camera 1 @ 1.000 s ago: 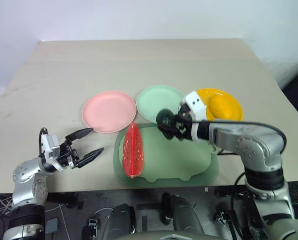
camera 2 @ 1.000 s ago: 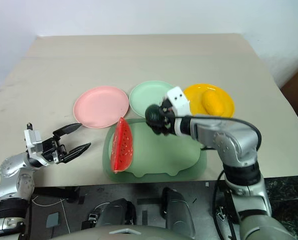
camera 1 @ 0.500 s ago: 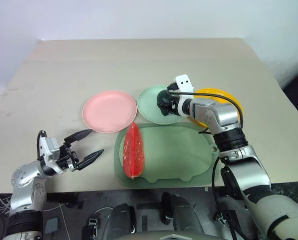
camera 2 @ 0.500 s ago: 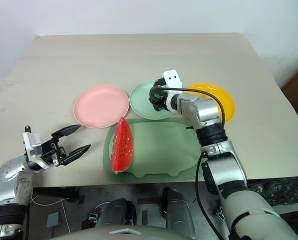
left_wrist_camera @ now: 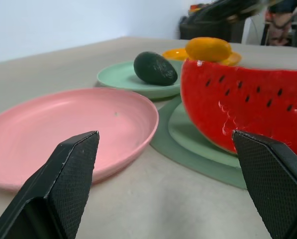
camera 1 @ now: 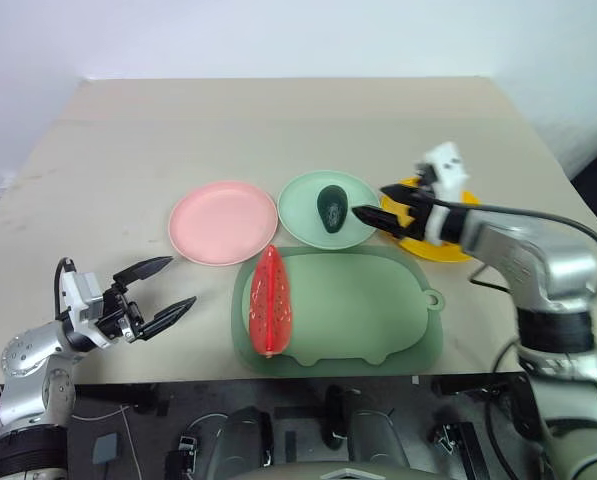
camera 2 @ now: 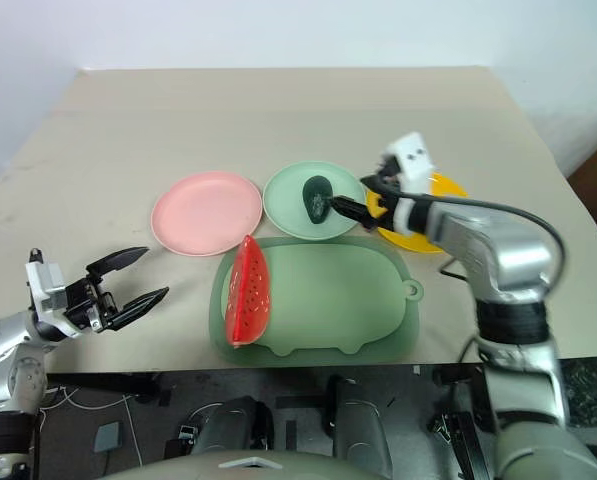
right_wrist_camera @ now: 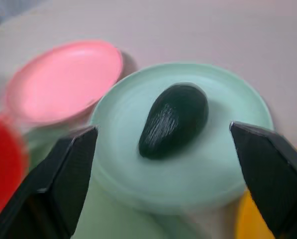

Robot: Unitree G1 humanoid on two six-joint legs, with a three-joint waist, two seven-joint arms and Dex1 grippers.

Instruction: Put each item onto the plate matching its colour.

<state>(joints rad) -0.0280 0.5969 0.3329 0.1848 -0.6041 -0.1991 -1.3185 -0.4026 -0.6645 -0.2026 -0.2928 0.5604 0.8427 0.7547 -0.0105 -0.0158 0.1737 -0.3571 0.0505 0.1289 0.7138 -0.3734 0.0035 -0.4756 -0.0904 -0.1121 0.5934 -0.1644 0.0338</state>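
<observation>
The dark green avocado (camera 1: 331, 204) lies on the mint green plate (camera 1: 300, 200). My right gripper (camera 1: 368, 201) hangs just right of it, open and empty, over the near edge of the yellow plate (camera 2: 403, 236). The yellow mango (left_wrist_camera: 208, 49) rests on that yellow plate. The red watermelon slice (camera 1: 270, 300) stands on its rind at the left end of the green mat (camera 1: 368, 310). Left of the green plate sits the pink plate (camera 1: 223, 221), with nothing on it. My left gripper (camera 1: 181, 281) is open near the table's front left edge, pointing towards the watermelon.
The pig-shaped mat covers the front middle of the table, just before the plates. The table's front edge (camera 1: 178, 375) runs close beneath my left gripper. Bare tabletop (camera 1: 278, 130) stretches behind the plates.
My right gripper has opened, left the avocado on the green plate and drawn back to the right. The left gripper has moved a little to the left, still open.
</observation>
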